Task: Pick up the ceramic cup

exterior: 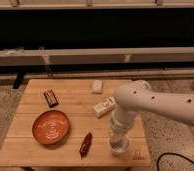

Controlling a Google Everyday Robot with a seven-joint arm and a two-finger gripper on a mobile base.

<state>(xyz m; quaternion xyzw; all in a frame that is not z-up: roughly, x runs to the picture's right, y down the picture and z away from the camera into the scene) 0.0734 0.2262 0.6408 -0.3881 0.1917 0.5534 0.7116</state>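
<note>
The ceramic cup (119,145) is small, white and round. It stands near the front right corner of the wooden table (35,148). My white arm comes in from the right and bends down over it. The gripper (118,134) hangs right above the cup and covers its top part. I cannot see whether it touches the cup.
A wide orange bowl (51,126) sits at the front left. A dark red packet (85,143) lies left of the cup. A white rectangular box (104,107) lies behind the gripper. A small white block (97,86) and a dark bar (51,97) lie further back.
</note>
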